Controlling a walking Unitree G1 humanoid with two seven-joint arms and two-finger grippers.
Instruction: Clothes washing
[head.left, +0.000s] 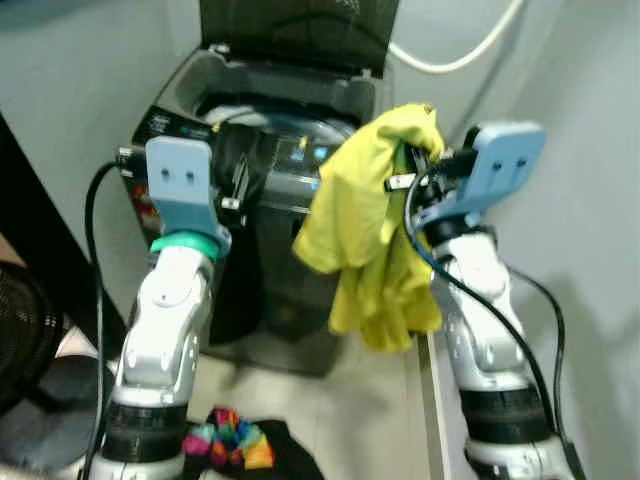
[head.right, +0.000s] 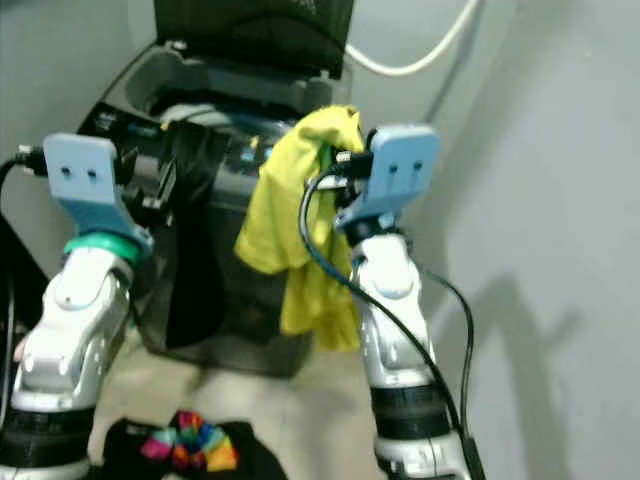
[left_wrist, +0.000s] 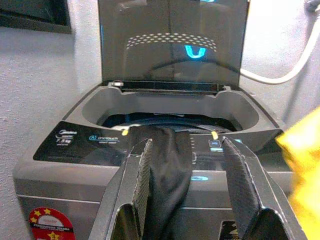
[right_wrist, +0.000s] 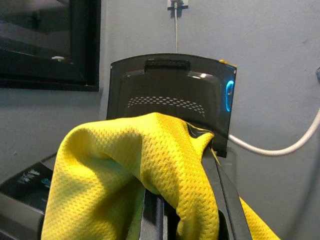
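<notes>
A grey top-loading washing machine (head.left: 290, 290) stands before me with its dark lid (head.left: 300, 30) raised. A black garment (left_wrist: 172, 165) lies over its front rim, partly in the tub and partly down the front panel. My left gripper (left_wrist: 186, 145) is open just in front of that rim, one finger on each side of the black cloth and apart from it. My right gripper (head.left: 405, 180) is shut on a yellow mesh shirt (head.left: 365, 230), held up beside the machine's right front corner. The shirt (right_wrist: 125, 175) drapes over the right fingers and hides their tips.
A white hose (head.left: 460, 60) runs along the wall behind the machine. On the floor by my feet lies a dark cloth with a multicoloured item (head.left: 230, 440) on it. A black fan (head.left: 25, 330) stands at the left, and the grey wall is close on the right.
</notes>
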